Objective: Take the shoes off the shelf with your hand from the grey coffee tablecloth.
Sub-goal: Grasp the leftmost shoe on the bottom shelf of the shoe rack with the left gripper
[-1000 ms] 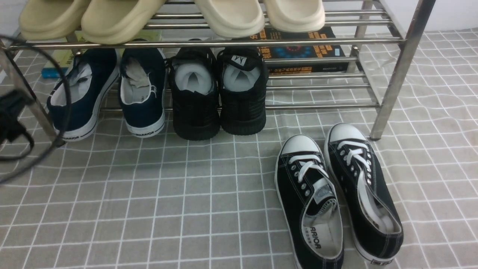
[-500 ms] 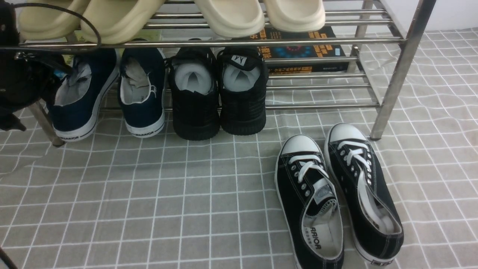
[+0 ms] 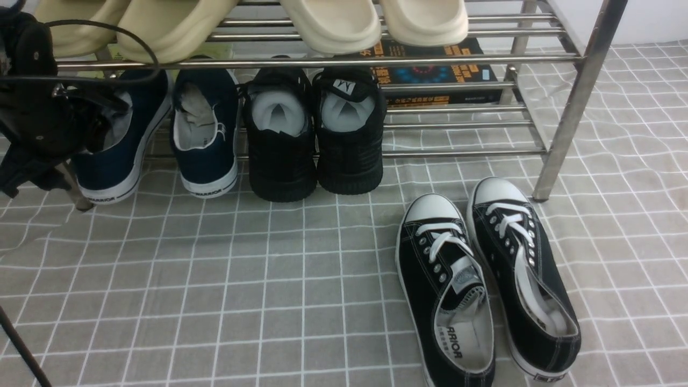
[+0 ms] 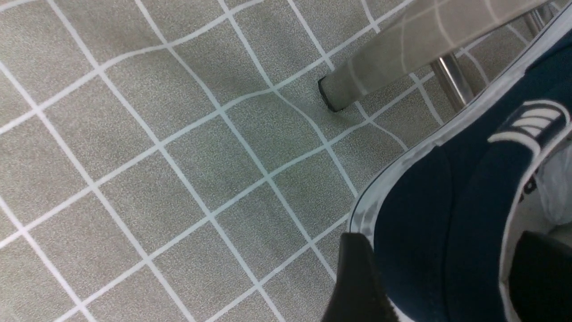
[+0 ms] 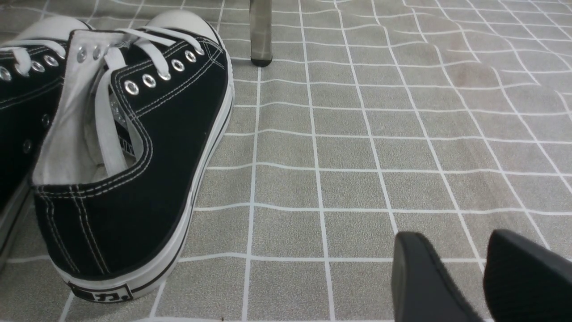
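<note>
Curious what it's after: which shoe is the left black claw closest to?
The navy slip-on at the left end of the rack: the left gripper, jaws open, straddles its side. Its twin, the knit sneakers and the lace-ups lie farther right.

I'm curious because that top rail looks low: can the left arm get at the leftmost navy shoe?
Probably yes. The left gripper is at the navy shoe, open, one finger outside its wall and one inside; the shelf leg stands clear beside it.
</note>
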